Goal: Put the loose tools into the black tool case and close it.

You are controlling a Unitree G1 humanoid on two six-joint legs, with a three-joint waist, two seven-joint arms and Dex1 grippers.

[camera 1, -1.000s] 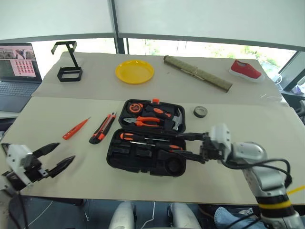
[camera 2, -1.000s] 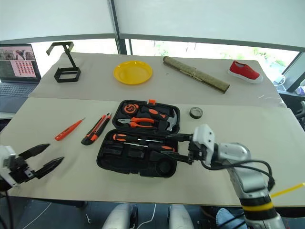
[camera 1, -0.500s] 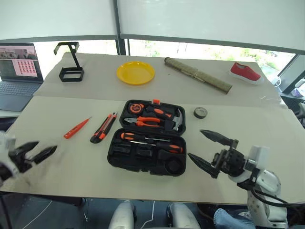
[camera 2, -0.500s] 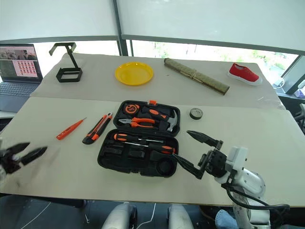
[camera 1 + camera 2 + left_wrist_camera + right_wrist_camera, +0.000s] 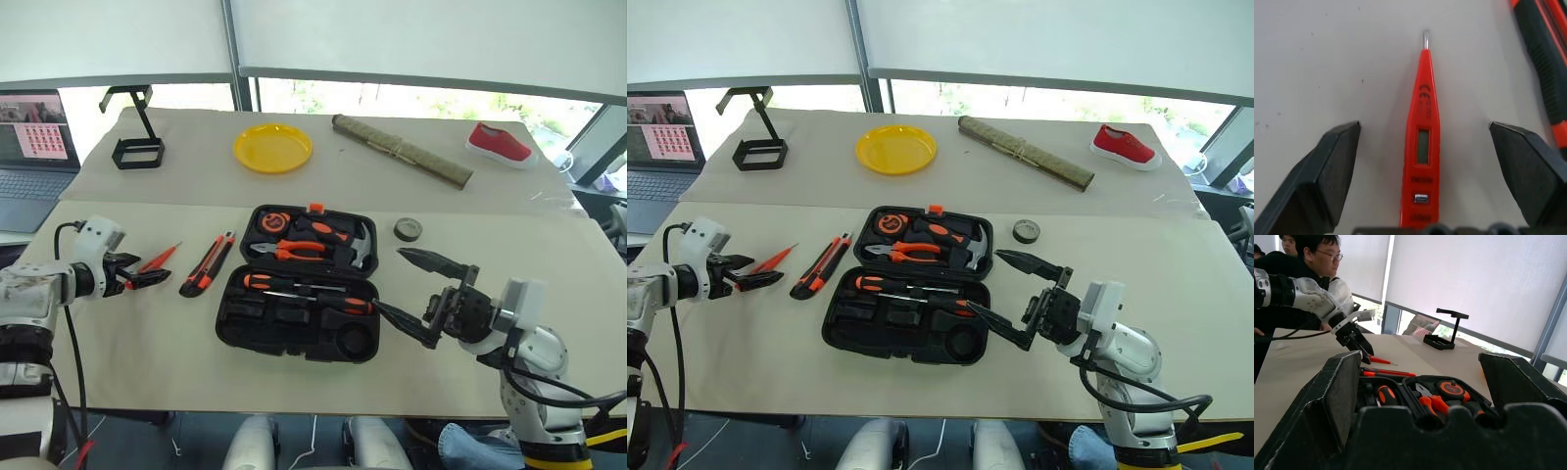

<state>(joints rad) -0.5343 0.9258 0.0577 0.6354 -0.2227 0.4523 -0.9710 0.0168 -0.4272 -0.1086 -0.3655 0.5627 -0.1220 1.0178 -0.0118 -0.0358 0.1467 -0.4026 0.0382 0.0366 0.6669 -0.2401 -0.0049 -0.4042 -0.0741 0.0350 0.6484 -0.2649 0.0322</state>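
The black tool case (image 5: pixel 284 339) lies open mid-table, with two orange-and-black screwdrivers (image 5: pixel 294 285) in its near half. A slim orange screwdriver (image 5: pixel 1422 147) lies left of it. My left gripper (image 5: pixel 147 274) is low over its handle end, open, with a finger (image 5: pixel 1337 161) on each side and not touching it. The orange-and-black utility knife (image 5: pixel 208 264) lies between that screwdriver and the case. A small dark roll (image 5: pixel 408 229) sits off the case's far right corner. My right gripper (image 5: pixel 413 292) hangs open above the table, right of the case.
Pliers (image 5: pixel 299 251), a hammer and a tape measure fill the case's far half. On the far table are a yellow plate (image 5: pixel 272 148), a black wire stand (image 5: pixel 137 152), a rolled mat (image 5: pixel 402 150) and a red shoe (image 5: pixel 500 143). A laptop (image 5: pixel 34 157) and a person (image 5: pixel 1317 259) are at the left.
My left gripper has come forward from the table's near edge to the slim orange screwdriver. My right gripper has drawn back from over the case and spread wider.
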